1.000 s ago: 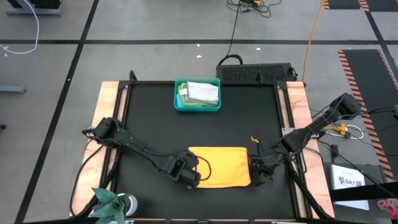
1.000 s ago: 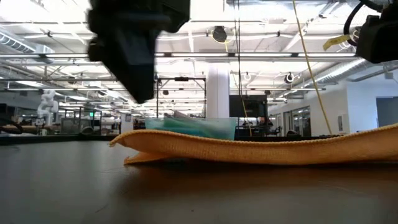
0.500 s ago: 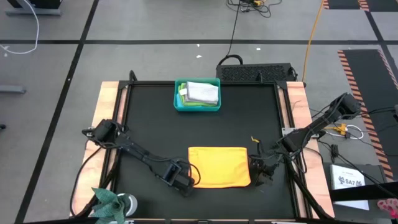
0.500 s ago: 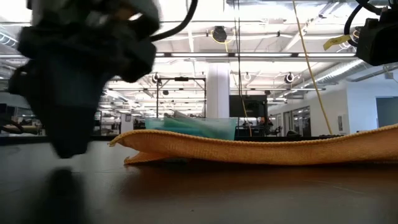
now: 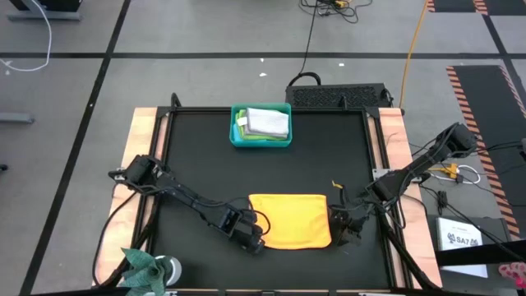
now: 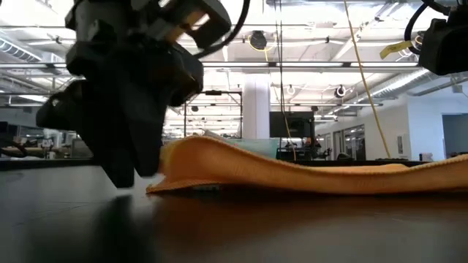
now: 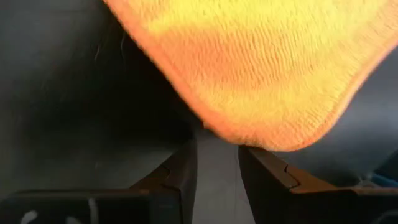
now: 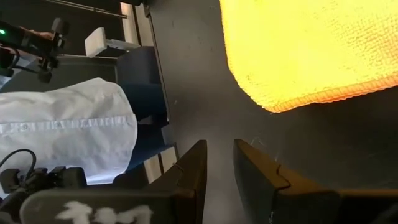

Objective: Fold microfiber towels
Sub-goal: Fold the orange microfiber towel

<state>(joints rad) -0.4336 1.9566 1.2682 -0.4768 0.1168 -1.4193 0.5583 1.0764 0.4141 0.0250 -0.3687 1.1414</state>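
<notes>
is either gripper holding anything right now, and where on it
Left gripper is at the near-left corner of the folded orange-yellow microfiber towel; a grip cannot be told. Right gripper holds nothing.

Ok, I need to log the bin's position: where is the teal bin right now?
In the high view the teal bin sits at the far middle of the black table, holding folded cloths, well away from the orange-yellow towel and both grippers.
</notes>
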